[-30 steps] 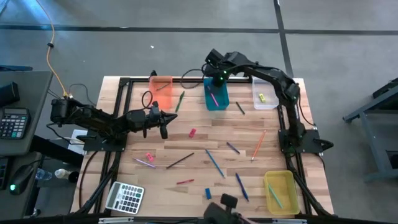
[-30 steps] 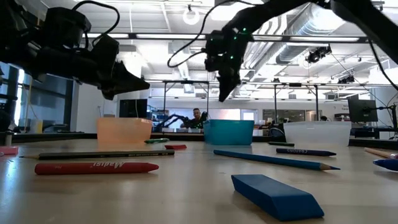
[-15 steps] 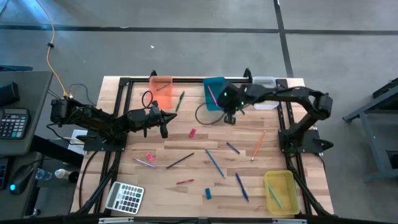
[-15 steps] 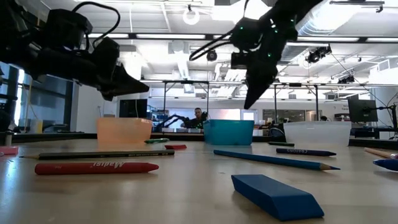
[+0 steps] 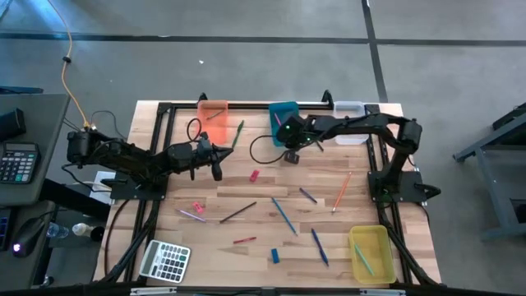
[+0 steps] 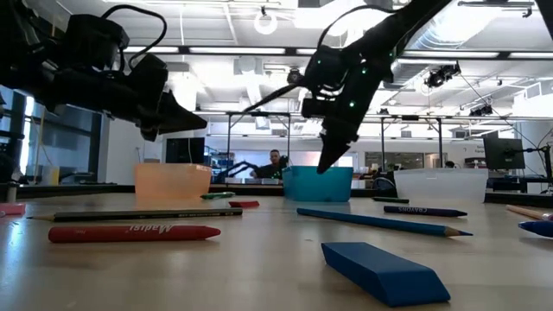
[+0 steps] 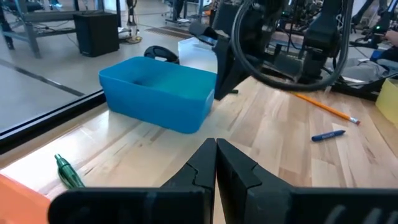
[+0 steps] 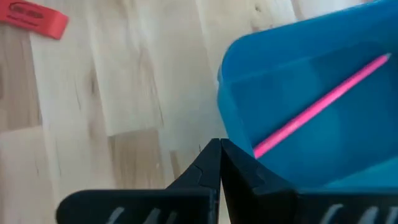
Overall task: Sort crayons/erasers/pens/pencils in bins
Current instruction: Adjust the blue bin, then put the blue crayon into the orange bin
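My right gripper (image 5: 289, 156) hovers shut and empty just on the near side of the teal bin (image 5: 283, 122). A pink pencil (image 8: 323, 102) lies slanting inside that bin. My left gripper (image 5: 216, 162) waits shut above the table's left part, near the orange bin (image 5: 214, 117). Flat on the wood lie blue pens (image 5: 283, 215), an orange pencil (image 5: 341, 191), a pink eraser (image 5: 254, 175), a red eraser (image 8: 34, 18) and a blue eraser (image 6: 384, 272). The clear bin (image 6: 441, 186) stands at the far right. The yellow bin (image 5: 370, 253) is at the near right.
A grey calculator (image 5: 164, 261) lies at the near left corner. A green pen (image 5: 238, 133) lies between the orange and teal bins. A red crayon (image 6: 134, 232) and a dark pencil (image 5: 238, 212) lie in the near middle. A black frame borders the table.
My right gripper has left its place high over the teal bin. It has gone toward the table's near edge and down, then a little toward the left edge, and now hangs low beside the bin's near wall. My left arm has kept still.
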